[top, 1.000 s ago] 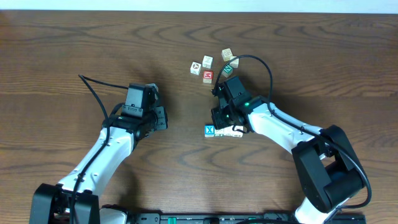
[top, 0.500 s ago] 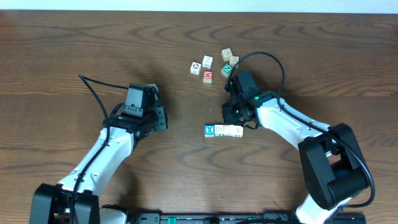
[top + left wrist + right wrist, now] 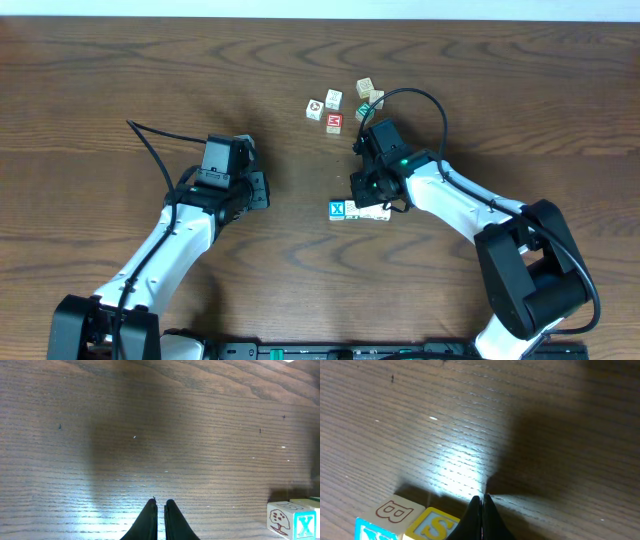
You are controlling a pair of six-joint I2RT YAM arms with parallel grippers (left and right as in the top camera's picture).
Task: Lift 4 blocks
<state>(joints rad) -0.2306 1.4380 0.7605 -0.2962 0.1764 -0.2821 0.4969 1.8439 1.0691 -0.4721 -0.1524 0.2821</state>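
Blocks [image 3: 350, 210] lie in a touching row on the table [image 3: 120, 80]; neither gripper holds one.
We see the blue X block [image 3: 337, 210] at the row's end nearer the left arm. The right gripper [image 3: 481, 502], fingers pressed together on nothing, sits just beside the row. The left gripper [image 3: 159, 509], likewise closed, stays well apart. Loose cubes [image 3: 334, 121] cluster farther back.
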